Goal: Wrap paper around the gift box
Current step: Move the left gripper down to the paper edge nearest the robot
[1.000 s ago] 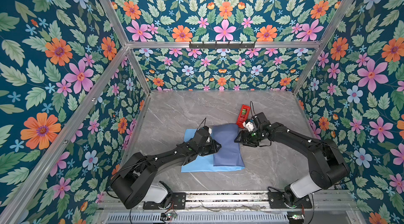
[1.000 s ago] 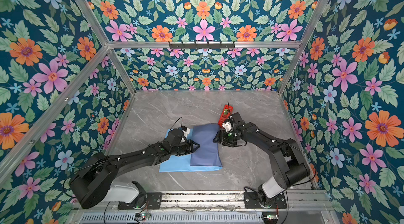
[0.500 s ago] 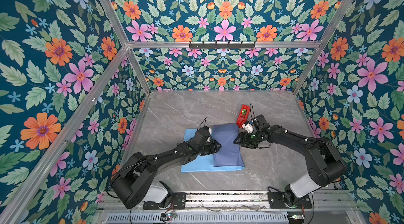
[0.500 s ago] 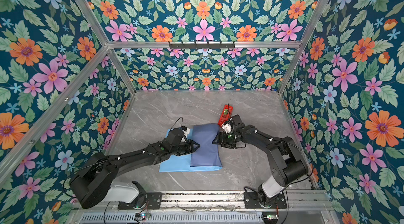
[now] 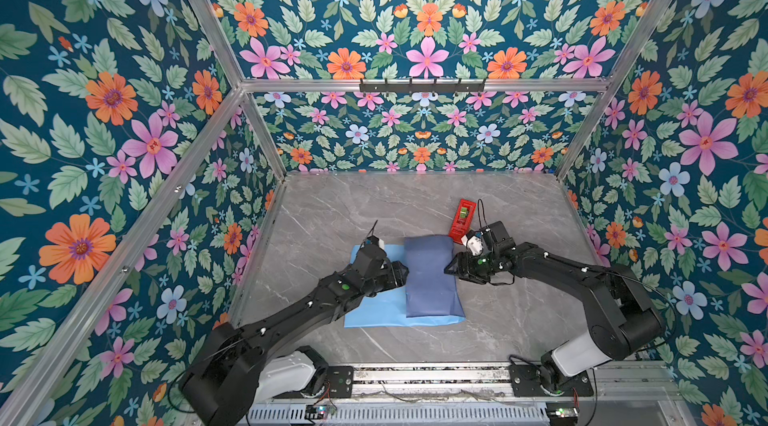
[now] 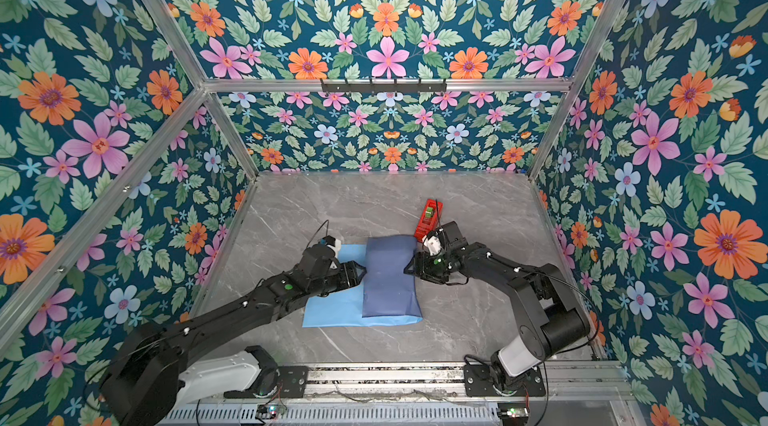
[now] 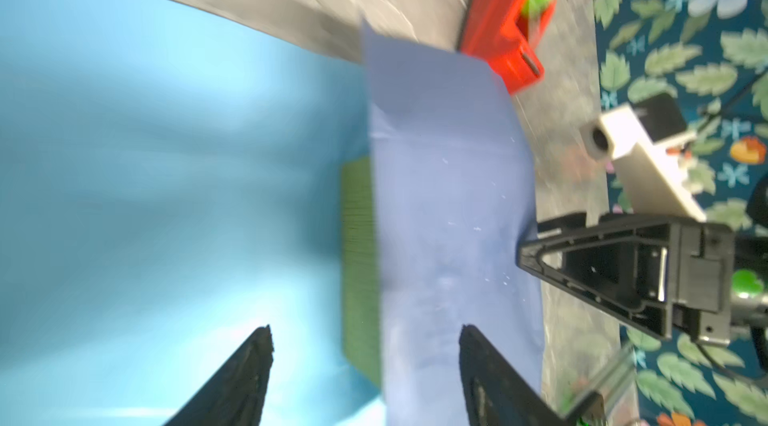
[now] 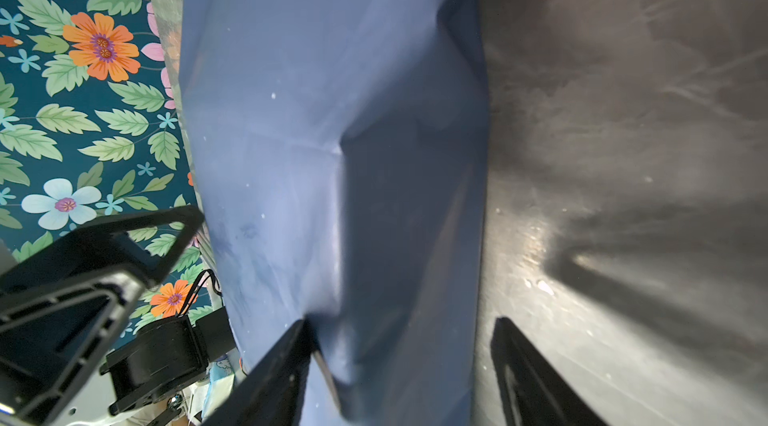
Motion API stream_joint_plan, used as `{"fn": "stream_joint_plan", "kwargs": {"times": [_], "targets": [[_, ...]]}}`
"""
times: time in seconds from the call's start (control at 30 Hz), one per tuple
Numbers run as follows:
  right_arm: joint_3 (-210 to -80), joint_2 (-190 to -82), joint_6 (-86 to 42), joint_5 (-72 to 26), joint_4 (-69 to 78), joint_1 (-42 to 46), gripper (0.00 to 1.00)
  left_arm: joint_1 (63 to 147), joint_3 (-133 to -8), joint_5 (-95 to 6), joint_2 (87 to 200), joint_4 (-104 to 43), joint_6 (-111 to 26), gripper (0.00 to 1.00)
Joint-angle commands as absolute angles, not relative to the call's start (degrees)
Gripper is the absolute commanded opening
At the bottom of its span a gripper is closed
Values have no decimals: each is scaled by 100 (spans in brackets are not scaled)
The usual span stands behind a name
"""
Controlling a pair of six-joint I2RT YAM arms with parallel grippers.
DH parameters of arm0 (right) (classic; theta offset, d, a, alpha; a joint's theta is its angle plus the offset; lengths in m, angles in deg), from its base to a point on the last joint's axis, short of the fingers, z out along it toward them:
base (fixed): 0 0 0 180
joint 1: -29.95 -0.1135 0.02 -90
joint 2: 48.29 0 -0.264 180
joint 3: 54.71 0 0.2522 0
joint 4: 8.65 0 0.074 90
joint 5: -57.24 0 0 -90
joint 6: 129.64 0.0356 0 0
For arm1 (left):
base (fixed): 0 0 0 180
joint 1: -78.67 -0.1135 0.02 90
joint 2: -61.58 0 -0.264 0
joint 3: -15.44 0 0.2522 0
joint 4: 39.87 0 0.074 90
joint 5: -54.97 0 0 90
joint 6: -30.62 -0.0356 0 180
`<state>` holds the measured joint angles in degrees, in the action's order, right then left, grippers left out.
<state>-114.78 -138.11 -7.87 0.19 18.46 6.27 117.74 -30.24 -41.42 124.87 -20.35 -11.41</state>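
My left fingers (image 7: 257, 361) have just spread wide, dropping the slate-blue flap of the large creased sky-blue paper sheet (image 5: 428, 274) over the flat olive-green gift box (image 7: 359, 245), lower centre in both top views, while my right fingers (image 8: 282, 374) stand wide at the flap's right edge, so I judge the first fold laid but untaped.

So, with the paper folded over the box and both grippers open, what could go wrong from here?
The paper lies folded over the box, no tape showing; with the left gripper open, the flap may spring back. The right gripper straddles the fold and might crease it or shove the box. The tape dispenser sits close by and could get knocked.
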Motion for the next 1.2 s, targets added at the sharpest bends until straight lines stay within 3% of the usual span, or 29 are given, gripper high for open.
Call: {"fn": "stream_joint_plan", "kwargs": {"times": [0.0,0.13,0.4,0.8,1.17], "targets": [[-11383,-13895,-792,-990,2699,602,69,11324,-2639,-3882,11849,-1307,-1167,76],[-11391,-13891,-803,-999,2689,600,69,10700,-2188,-3936,10981,-555,-954,80],[-11431,-13882,-774,-986,2632,600,69,10663,-1964,-3676,10270,697,-371,79],[-11471,-13891,-792,-962,2612,596,69,10815,-1691,-3706,10357,729,-250,83],[-11497,-13814,-793,-971,2655,591,69,10677,-1520,-4766,10673,-373,-551,80]]}}
